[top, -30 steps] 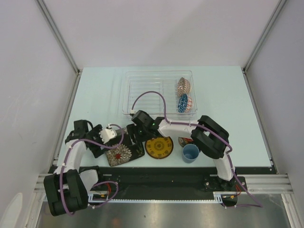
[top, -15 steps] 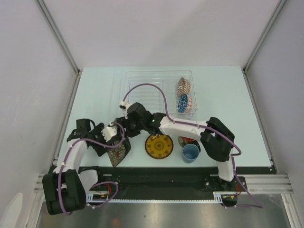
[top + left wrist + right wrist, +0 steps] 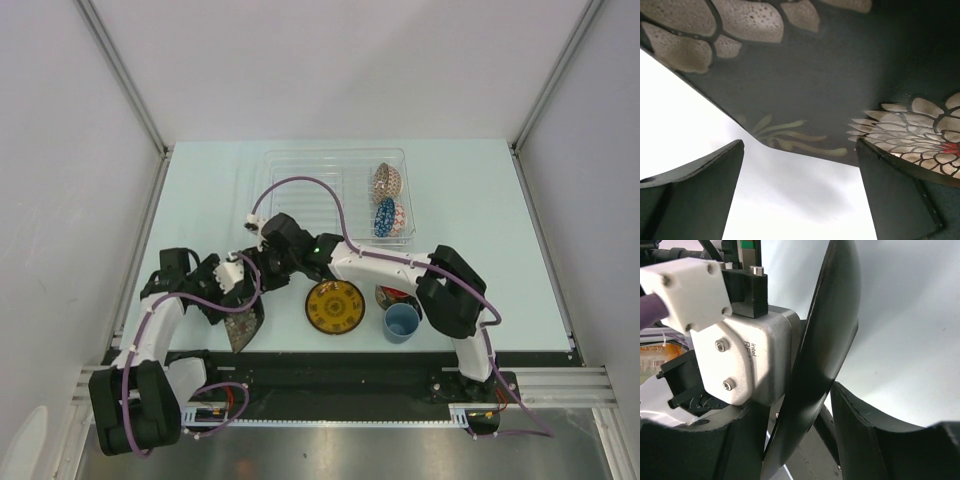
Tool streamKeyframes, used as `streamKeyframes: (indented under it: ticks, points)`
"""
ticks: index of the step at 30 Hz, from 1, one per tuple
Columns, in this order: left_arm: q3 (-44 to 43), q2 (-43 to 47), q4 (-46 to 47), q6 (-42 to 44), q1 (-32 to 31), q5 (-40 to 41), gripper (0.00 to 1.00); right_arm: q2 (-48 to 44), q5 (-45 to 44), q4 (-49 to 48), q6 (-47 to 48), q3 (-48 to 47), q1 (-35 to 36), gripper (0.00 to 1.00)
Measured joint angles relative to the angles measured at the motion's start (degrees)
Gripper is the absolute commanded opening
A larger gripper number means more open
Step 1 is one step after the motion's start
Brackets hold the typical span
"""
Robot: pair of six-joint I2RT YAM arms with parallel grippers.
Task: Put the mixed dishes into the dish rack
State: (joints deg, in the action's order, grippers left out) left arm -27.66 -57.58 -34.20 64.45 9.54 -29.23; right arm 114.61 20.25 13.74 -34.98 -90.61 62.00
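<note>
The black square floral plate [image 3: 243, 325] stands tilted on edge at the table's front left. It leans toward my left gripper [image 3: 235, 300], which is open; in the left wrist view the plate's face [image 3: 815, 90] fills the space ahead of that gripper [image 3: 800, 145]. My right gripper [image 3: 256, 268] reaches in from the right. In the right wrist view the plate's rim [image 3: 830, 340] sits between the fingers of that gripper [image 3: 797, 397], one finger touching and a slit of light at the other. The clear dish rack [image 3: 300, 190] holds a cream-pink bowl [image 3: 386, 182] and a blue bowl [image 3: 386, 216].
A yellow saucer [image 3: 335, 306] lies right of the plate. Beyond it are a small light-blue cup [image 3: 401, 321] and a dark mug with red inside [image 3: 392, 296], partly under the right arm. Purple cables loop over both arms.
The plate went from lying flat to standing on edge. My right gripper moved left over it and its jaws narrowed. The left gripper stayed open, shifting slightly.
</note>
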Motion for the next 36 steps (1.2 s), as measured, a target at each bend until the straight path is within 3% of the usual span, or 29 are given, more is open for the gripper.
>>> streamKeyframes:
  ticks: [2, 3, 4, 16, 23, 27, 36]
  points:
    - [0.04, 0.15, 0.2, -0.5, 0.0, 0.13, 1.0, 0.24, 0.22, 0.31, -0.07, -0.39, -0.17, 0.17]
    - [0.13, 0.28, 0.31, -0.68, 0.02, 0.15, 1.0, 0.35, 0.2, 0.61, -0.09, -0.55, -0.24, 0.04]
    - [0.22, 0.39, 0.44, -0.92, 0.02, 0.15, 1.0, 0.48, 0.17, 1.03, -0.11, -0.72, -0.28, 0.0]
    - [-2.45, 2.1, -0.68, -6.21, 0.7, -2.64, 1.0, 0.92, -3.67, 2.38, 0.04, 0.39, 0.24, 0.0]
    - [-11.91, 1.22, -4.2, -7.39, 9.27, -12.11, 1.0, 1.7, -6.99, 3.41, -0.7, 3.19, 1.99, 0.0]
    - [-13.0, 0.57, -7.37, -6.36, 14.4, -14.58, 1.0, 1.75, -7.41, 2.6, -1.46, 3.56, 2.16, 0.0]
    - [-17.64, -0.94, -12.85, -6.88, 18.93, -18.86, 1.0, 1.33, -8.52, 2.71, -0.87, 3.58, 1.92, 0.0]
